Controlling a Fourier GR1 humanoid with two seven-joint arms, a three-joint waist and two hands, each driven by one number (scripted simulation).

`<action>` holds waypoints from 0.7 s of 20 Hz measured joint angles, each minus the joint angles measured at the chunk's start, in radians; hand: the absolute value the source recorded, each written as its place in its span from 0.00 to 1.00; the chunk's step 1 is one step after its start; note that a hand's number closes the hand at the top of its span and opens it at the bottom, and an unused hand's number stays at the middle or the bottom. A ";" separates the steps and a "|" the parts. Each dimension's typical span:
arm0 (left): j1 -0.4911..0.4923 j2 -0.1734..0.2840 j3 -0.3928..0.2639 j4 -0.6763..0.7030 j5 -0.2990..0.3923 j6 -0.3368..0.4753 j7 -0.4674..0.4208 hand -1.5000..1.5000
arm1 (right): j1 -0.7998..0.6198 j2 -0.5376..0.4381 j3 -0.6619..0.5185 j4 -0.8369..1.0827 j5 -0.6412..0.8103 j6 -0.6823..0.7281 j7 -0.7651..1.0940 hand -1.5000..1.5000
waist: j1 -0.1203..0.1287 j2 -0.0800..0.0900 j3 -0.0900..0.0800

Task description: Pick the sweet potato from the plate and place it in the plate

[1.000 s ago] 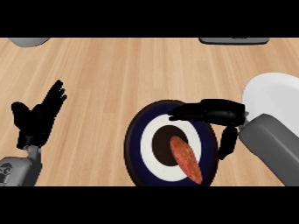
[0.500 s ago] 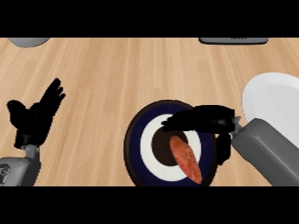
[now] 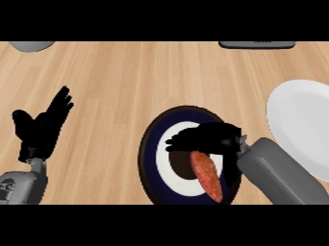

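You have the wooden counter (image 3: 146,81) filling the view, with the white plate (image 3: 313,125) at its right edge and the dark blue plate (image 3: 153,144) with its white inner ring and dark centre lying near the middle, close to you. Your right forearm (image 3: 281,175) comes in from the near right and slants toward the left, ending over the dark blue plate. Your right hand (image 3: 206,138) sits low above that plate's centre, palm down, its fingers extended and pointing left, reaching past the far end of the sweet potato (image 3: 208,178); from this angle you cannot tell whether they actually close on it or only cover it. The sweet potato lies on the right half of the dark blue plate, stretched from under the hand toward the near rim, its far tip hidden by the fingers and its near end plainly visible. The white plate lies just to the right of your forearm, apart from the dark blue one. Your left hand (image 3: 43,127) rests at the near left, open with fingers straight and pointing away, well apart from both plates. A grey object (image 3: 31,45) and a dark flat object (image 3: 256,44) are cut off by the far edge.
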 measured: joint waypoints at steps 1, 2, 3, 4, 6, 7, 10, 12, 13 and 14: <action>0.009 -0.002 0.000 -0.012 -0.007 -0.001 0.002 0.50 | 0.009 0.005 -0.001 0.006 0.022 -0.011 -0.011 0.00 | 0.000 -0.001 0.000; 0.005 -0.001 0.008 -0.010 -0.005 -0.007 0.007 0.50 | 0.007 0.018 -0.005 0.024 0.042 -0.019 -0.022 0.00 | 0.000 -0.001 -0.001; 0.003 -0.001 0.015 -0.006 -0.005 -0.013 0.007 0.50 | 0.006 0.024 -0.007 0.028 0.059 -0.017 -0.026 0.00 | 0.000 -0.001 -0.001; 0.009 0.001 0.018 -0.021 -0.006 -0.018 0.015 0.50 | 0.005 0.030 -0.006 0.033 0.076 -0.019 -0.030 0.00 | 0.001 -0.002 -0.001; -0.012 -0.002 0.029 0.006 -0.012 -0.023 0.010 0.50 | 0.007 0.029 -0.002 0.025 0.100 -0.009 -0.032 0.00 | -0.001 -0.003 -0.002; -0.009 -0.004 0.029 0.001 -0.015 -0.024 0.011 0.50 | 0.008 0.032 0.009 0.036 0.117 -0.017 -0.040 1.00 | 0.000 -0.003 -0.002; 0.007 -0.011 0.030 -0.011 -0.017 -0.025 0.008 0.50 | 0.006 0.025 0.045 0.018 0.153 -0.025 -0.060 1.00 | 0.002 -0.007 -0.004; -0.008 -0.015 0.029 -0.008 -0.020 -0.027 0.022 0.50 | -0.005 0.024 0.048 0.010 0.152 -0.029 -0.081 1.00 | 0.001 -0.008 -0.004; -0.007 -0.020 0.029 0.000 -0.023 -0.028 0.014 0.50 | -0.008 0.027 0.051 0.022 0.154 -0.041 -0.097 1.00 | 0.002 -0.008 -0.005; -0.005 -0.019 0.031 -0.004 -0.023 -0.031 0.015 0.50 | -0.009 0.034 0.055 0.028 0.159 -0.050 -0.102 1.00 | 0.002 -0.009 -0.005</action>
